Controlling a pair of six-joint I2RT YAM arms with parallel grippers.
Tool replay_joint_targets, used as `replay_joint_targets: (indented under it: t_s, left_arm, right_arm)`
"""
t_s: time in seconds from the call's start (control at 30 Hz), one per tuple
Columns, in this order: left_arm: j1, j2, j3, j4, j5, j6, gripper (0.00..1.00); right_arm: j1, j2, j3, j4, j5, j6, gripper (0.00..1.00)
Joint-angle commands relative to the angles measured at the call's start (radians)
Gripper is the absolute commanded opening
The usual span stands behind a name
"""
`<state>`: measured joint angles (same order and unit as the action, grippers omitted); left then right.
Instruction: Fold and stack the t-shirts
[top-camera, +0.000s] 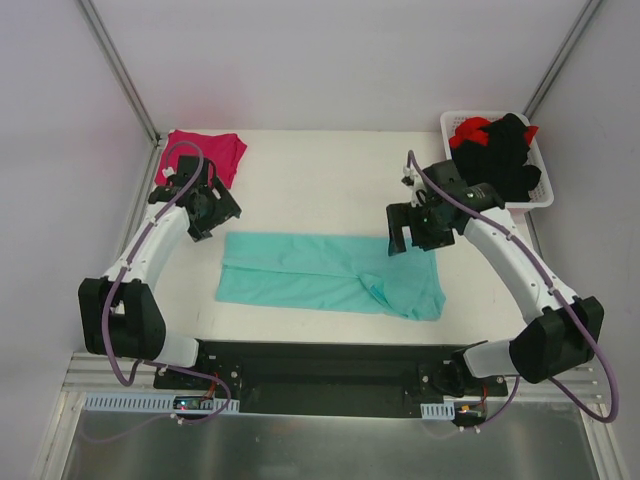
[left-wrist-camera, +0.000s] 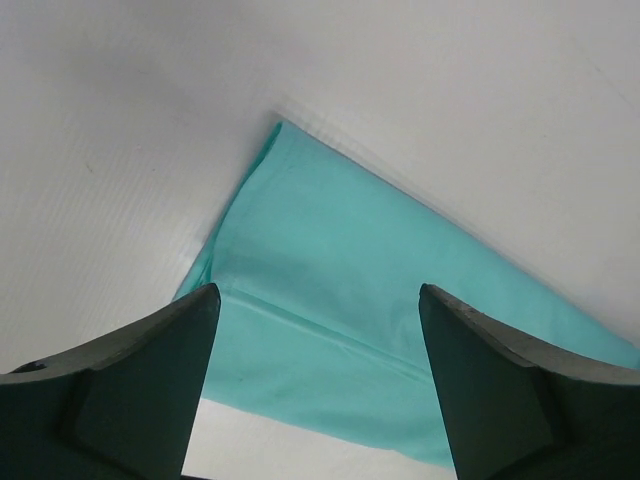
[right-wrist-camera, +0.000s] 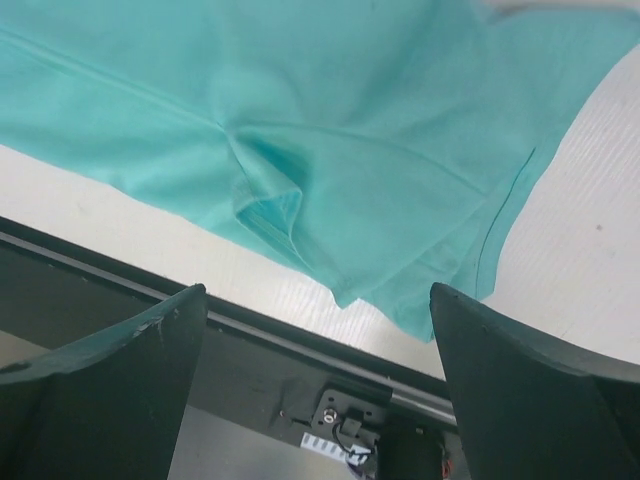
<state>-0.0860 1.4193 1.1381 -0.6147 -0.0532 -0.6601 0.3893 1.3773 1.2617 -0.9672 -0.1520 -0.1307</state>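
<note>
The teal t-shirt (top-camera: 330, 275) lies folded lengthwise into a long strip across the middle of the table, with a bunched sleeve near its right end. It also shows in the left wrist view (left-wrist-camera: 340, 300) and the right wrist view (right-wrist-camera: 330, 130). The magenta-pink t-shirt (top-camera: 208, 152) lies folded at the back left. My left gripper (top-camera: 215, 215) is open and empty, above the strip's back left corner. My right gripper (top-camera: 410, 235) is open and empty, above the strip's back right edge.
A white basket (top-camera: 540, 200) at the back right holds black (top-camera: 508, 150) and red (top-camera: 470, 130) garments. The black mounting rail (top-camera: 320, 365) runs along the table's near edge and also shows in the right wrist view (right-wrist-camera: 300, 350). Frame posts rise at the back corners.
</note>
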Motion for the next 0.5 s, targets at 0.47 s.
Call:
replay_joint_targets:
  t_s: [0.47]
  left_arm:
    - [-0.236,0.085,-0.014,0.036,0.079,-0.015,0.99]
  right_arm:
    - [0.013,-0.04,-0.217,0.255,-0.161,0.08,0.96]
